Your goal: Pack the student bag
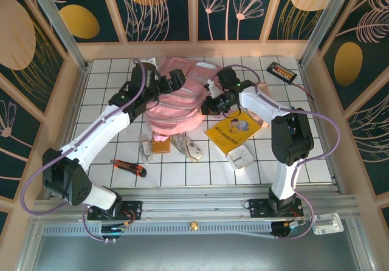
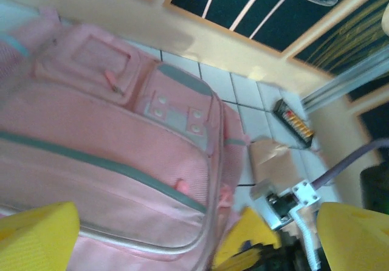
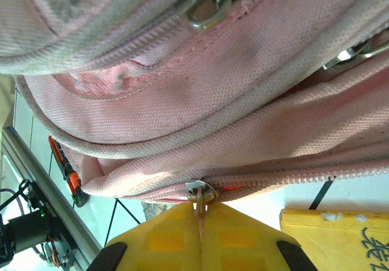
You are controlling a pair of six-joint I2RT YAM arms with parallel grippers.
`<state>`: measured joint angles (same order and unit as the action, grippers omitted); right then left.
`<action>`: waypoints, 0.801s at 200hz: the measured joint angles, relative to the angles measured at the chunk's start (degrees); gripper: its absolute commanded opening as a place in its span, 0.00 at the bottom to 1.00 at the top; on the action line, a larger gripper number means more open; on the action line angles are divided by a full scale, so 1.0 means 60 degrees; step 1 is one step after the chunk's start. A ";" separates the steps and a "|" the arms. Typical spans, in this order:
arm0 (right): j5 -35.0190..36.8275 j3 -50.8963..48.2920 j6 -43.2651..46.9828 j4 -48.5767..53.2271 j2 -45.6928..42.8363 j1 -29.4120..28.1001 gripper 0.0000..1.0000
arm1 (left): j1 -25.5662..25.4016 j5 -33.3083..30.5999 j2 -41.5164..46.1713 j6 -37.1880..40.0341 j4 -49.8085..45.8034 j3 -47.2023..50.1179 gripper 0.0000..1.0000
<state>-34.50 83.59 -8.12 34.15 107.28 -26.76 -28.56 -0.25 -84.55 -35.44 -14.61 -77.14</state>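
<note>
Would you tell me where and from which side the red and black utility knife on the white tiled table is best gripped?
Grip the red and black utility knife across its slim body, near the middle, coming straight down from above. It lies flat on the white tiled table, apart from other items, so both long sides look free.

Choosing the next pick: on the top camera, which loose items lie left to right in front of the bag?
red utility knife → brown block → pale crumpled pouch → yellow book
</note>
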 measured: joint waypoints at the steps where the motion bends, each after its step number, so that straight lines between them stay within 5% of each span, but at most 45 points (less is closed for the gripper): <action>1: 0.0000 0.0000 0.0000 0.0000 0.0000 0.0007 0.00 | -0.0004 -0.0022 -0.0015 0.0135 -0.0102 -0.0087 0.99; 79: 0.0000 -0.0007 0.0095 0.0069 -0.0025 0.0106 0.00 | -0.0998 -0.0546 -0.1191 0.7898 -0.2612 -0.0841 0.95; 160: -0.0004 -0.0007 0.0091 0.0095 -0.0055 0.0106 0.00 | -0.1122 -0.1093 -0.3282 1.0615 -0.3435 -0.2725 0.85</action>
<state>-34.52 83.55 -7.57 34.72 106.96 -26.13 -35.29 -6.81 -104.25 28.25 -35.22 -93.49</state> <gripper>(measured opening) 0.048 0.869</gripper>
